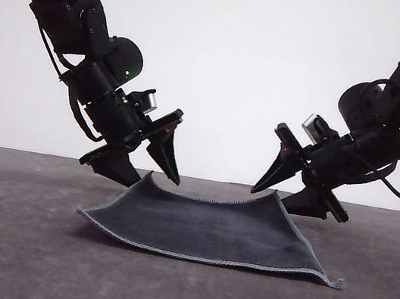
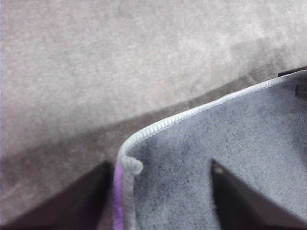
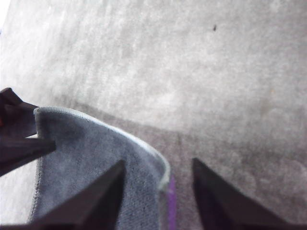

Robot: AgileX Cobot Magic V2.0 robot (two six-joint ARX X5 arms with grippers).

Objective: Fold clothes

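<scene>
The clothes are one small cloth lying dark grey face up on the table, its near edge flat and its two far corners curled upward. My left gripper is open, with the far left corner standing between its fingers. My right gripper is open too, straddling the far right corner. In the left wrist view the cloth shows its grey stitched hem and a strip of purple underside. The right wrist view has the same corner of the cloth between the spread fingers.
The table is a dull grey, felt-like surface with bare room all around the cloth. Behind it is a plain white wall. The arms slant down from the upper corners.
</scene>
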